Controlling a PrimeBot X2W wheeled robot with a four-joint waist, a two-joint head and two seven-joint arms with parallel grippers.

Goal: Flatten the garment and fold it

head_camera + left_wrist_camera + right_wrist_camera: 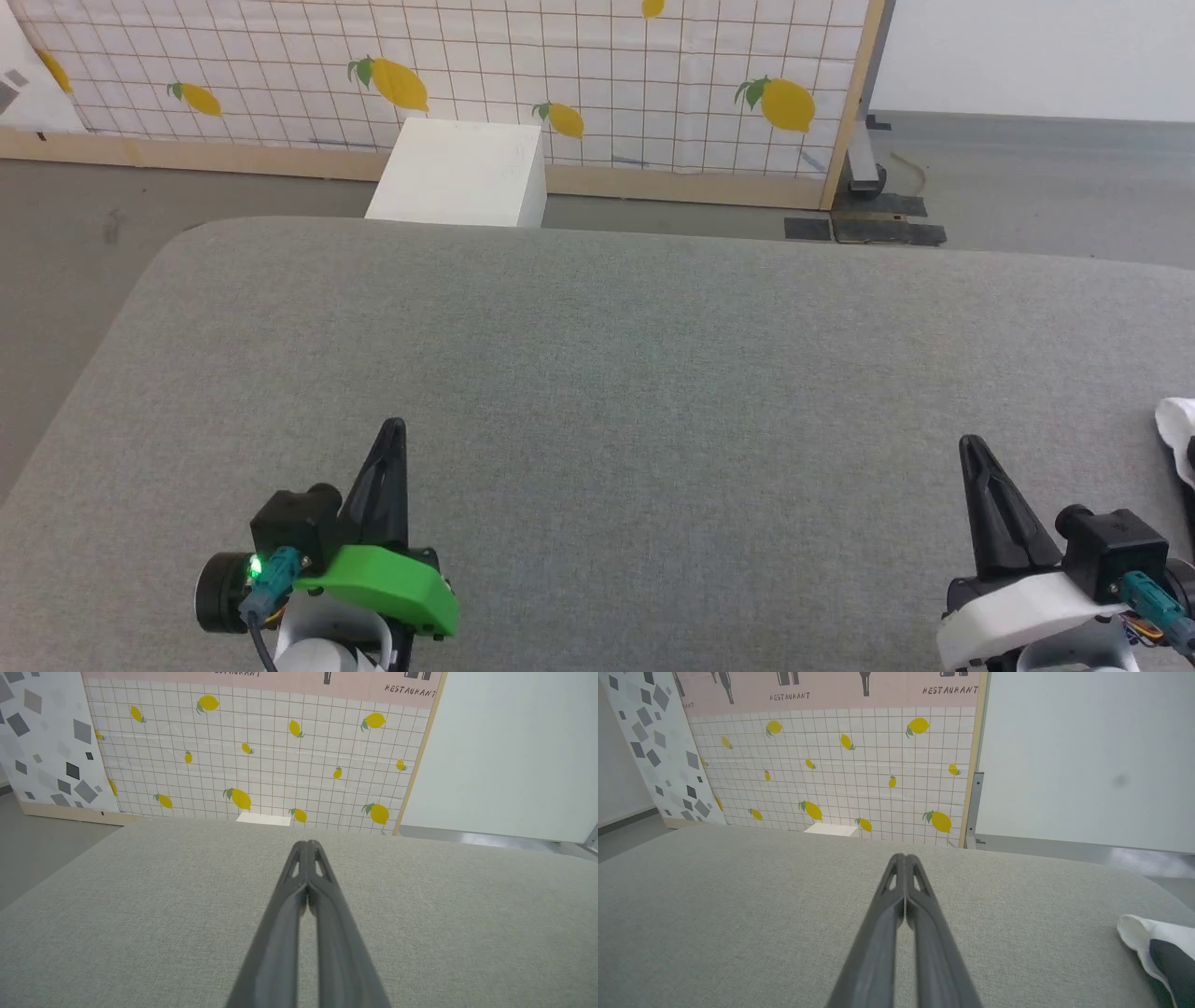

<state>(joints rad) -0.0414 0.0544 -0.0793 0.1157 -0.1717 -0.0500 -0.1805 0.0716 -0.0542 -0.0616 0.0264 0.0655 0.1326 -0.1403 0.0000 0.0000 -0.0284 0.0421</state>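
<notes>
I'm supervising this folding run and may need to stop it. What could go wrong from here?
1. The garment lies mostly cut off at the head view's right edge, so the right gripper may misjudge its grasp.
2. It seems near the grey table's rounded edge; a tug might drag it off.
3. The right gripper is shut; unopened, it would shove the cloth.

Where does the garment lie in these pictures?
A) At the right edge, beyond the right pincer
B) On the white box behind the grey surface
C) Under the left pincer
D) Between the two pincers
A: a white and black corner of the garment lies on the grey surface at the right edge of the head view, to the right of the right pincer and apart from it.
</notes>
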